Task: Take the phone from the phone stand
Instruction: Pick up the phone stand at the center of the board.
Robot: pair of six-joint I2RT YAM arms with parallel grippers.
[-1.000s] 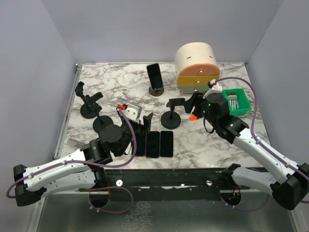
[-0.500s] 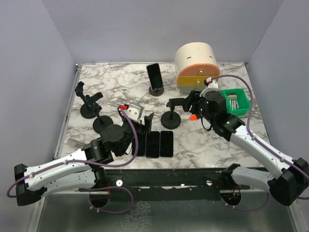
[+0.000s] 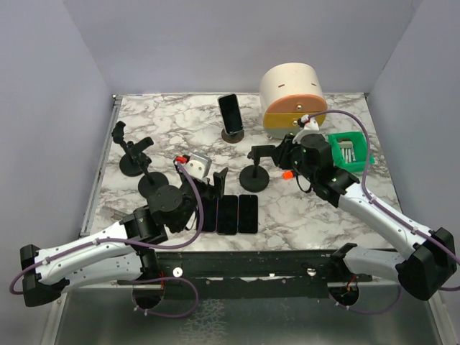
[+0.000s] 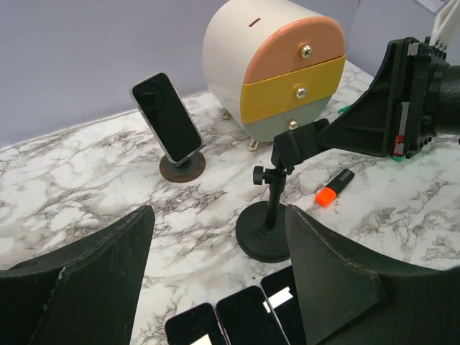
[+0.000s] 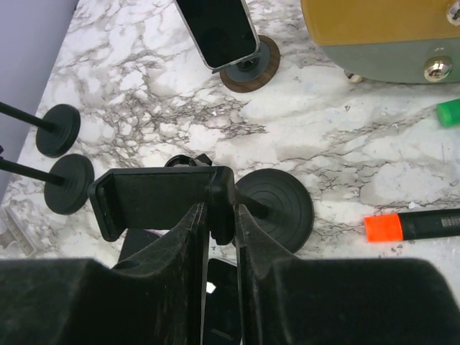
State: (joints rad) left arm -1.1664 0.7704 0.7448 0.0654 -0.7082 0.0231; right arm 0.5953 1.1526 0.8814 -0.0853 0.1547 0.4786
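Marble counter (image 3: 180,118), walled on three sides.
Far-right corner: drawer unit (image 3: 293,97), cream shell with orange, yellow and grey-green fronts.
Near edge, left of centre: left gripper (image 4: 218,210), released, jaws spread wide, hanging over the flat phones (image 3: 228,213).
Right of centre: right gripper (image 5: 221,208), fingers pinched onto the end of the clamp stand (image 3: 254,172) head. No gap visible on either side in the wrist view.
Right edge: green basket (image 3: 350,152), just beside the right arm's wrist, contents too small to tell.
Clamp stand at counter centre, upright on a round base, cradle horizontal.
Left edge: two spare stands (image 3: 131,167), black, round bases, close together.
Far edge, centre: phone (image 3: 229,110) seated in the phone stand (image 3: 233,135), tilted back, screen dark. Well apart from both grippers, left of the drawer unit.
Flat phones: three, side by side along the near edge, centre.
Between clamp stand base and drawer unit: marker (image 4: 334,190), black body, orange cap, lying flat.
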